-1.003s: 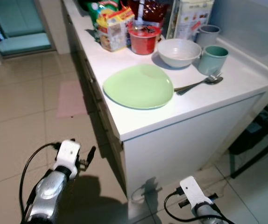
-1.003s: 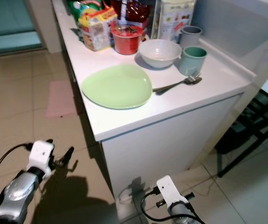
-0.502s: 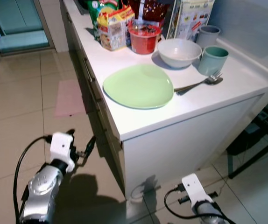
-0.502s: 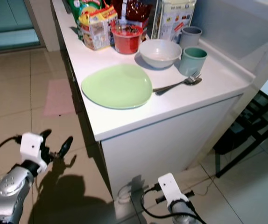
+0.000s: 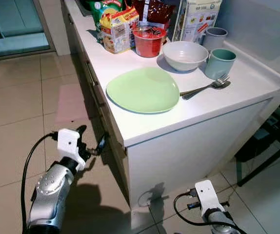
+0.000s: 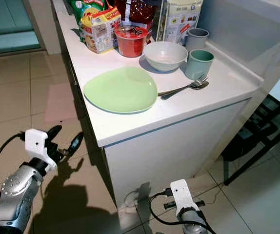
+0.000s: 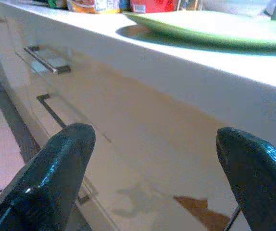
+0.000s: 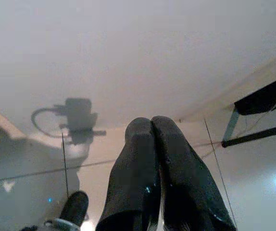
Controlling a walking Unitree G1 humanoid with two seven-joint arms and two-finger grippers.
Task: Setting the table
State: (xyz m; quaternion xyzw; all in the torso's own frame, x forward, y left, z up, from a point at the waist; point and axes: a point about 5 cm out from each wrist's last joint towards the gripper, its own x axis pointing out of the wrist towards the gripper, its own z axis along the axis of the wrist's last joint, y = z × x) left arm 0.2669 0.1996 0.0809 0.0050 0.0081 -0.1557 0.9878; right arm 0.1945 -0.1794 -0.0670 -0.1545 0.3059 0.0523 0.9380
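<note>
Left tool (image 5: 92, 142) spread, aimed at counter (image 5: 145, 127) below plate (image 5: 143, 89).

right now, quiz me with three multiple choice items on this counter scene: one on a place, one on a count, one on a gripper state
1. Where do the fork and spoon lie?
A. in the white bowl
B. on the counter beside the green plate
C. on the floor

2. How many cups stand by the white bowl?
A. two
B. four
C. none

3. How are the left gripper's fingers?
A. shut on a cup
B. shut on the plate
C. open, holding nothing

Answers: 1 B, they rest beside the green plate. 2 A, a teal cup and a grey cup. 3 C, the left wrist view shows its fingers spread before the cabinet front.
</note>
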